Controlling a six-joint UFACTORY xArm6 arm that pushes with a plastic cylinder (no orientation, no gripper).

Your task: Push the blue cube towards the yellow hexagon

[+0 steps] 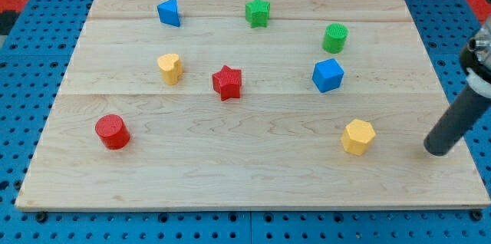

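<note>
The blue cube (327, 74) sits on the wooden board (253, 175) right of centre. The yellow hexagon (357, 136) lies below it and slightly to the right, apart from it. My tip (437, 150) rests near the board's right edge, to the right of the yellow hexagon and well below and right of the blue cube. It touches no block.
A green cylinder (334, 37) stands just above the blue cube. A green star (258, 12) and a blue triangular block (169, 11) are near the top. A red star (227, 82), a yellow block (169, 68) and a red cylinder (112, 131) lie to the left.
</note>
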